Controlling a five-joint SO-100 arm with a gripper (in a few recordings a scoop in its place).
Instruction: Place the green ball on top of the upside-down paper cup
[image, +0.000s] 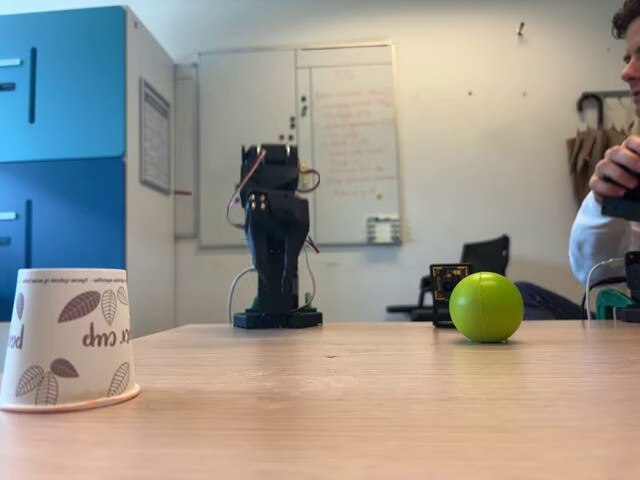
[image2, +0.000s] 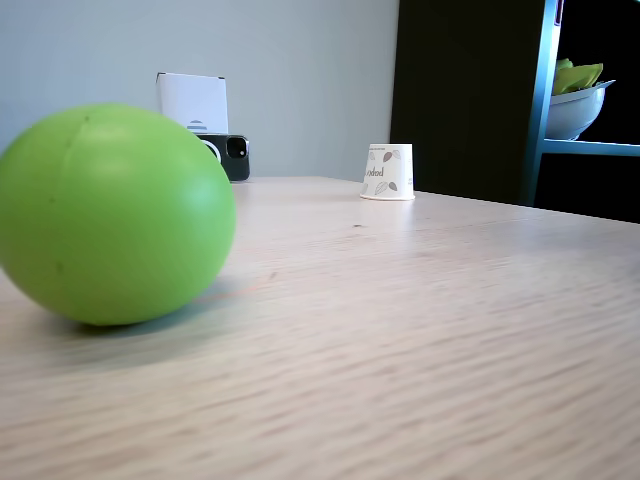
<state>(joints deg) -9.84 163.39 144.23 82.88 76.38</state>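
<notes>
Ahead of me on the wooden surface both things lie apart from my arm, which stands folded upright at the far edge. Seen from the front, the cup sits upside down, well off to the left; the ball rests off right, untouched. Whether my fingers are spread or pressed together, I cannot tell.

Wooden table, green ball, upside-down paper cup (well apart)
</notes>
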